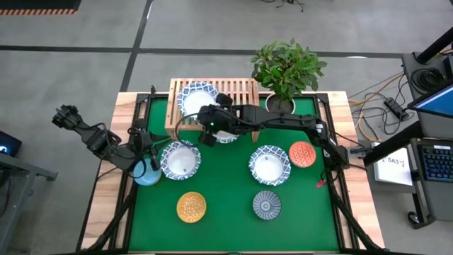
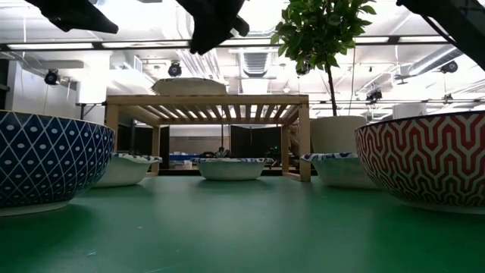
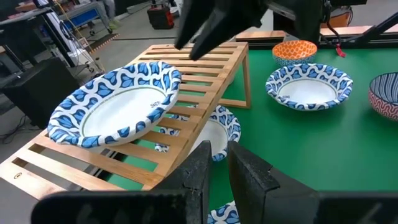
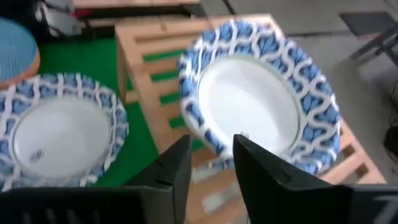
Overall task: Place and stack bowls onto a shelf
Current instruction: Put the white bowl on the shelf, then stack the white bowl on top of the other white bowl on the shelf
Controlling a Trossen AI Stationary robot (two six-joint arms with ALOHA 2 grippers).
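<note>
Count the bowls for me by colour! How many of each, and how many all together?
White bowls with blue rims: 4
Light-blue bowl: 1
Yellow bowl: 1
Orange-red bowl: 1
Grey-blue bowl: 1
Total: 8 bowls

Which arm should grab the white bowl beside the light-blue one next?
Probably left: the left gripper hovers right beside that white bowl, while the right gripper is over the shelf.
</note>
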